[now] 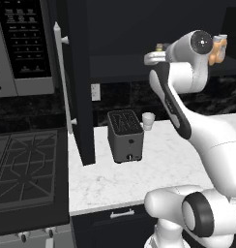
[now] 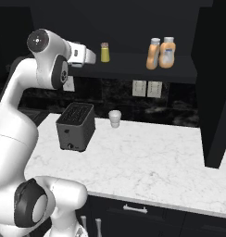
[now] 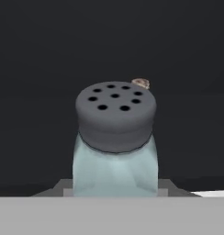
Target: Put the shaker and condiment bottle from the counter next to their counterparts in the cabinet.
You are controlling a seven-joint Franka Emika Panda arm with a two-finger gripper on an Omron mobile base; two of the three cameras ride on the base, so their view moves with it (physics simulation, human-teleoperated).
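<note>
The black wall cabinet (image 2: 133, 65) stands open, its door (image 1: 76, 82) with the pale bar handle swung wide, so the dark inner shelf can be reached from the front. Below it the marble desk (image 2: 147, 162) carries a dark toaster (image 2: 76, 126) and, just behind it by the wall, a small white cup (image 2: 115, 118). The white arm (image 2: 45, 65) is raised to shelf height and stretched toward the left part of the shelf. On the right of that shelf two orange bottles (image 2: 161, 53) stand side by side, touching or nearly so; judged from that, the condiment bottle is already with its twin. The yellow shaker (image 2: 104, 52) with the tan cap stands alone farther left, near the hand. The pincer (image 3: 114, 186) is closed narrow on the shaker (image 3: 114, 142), the pale teal one with the dark perforated cap, held upright in front of the dark cabinet interior; a tan cap peeks over its top, so the yellow counterpart likely lies just beyond, and setting it down beside that one looks like the step in hand.
</note>
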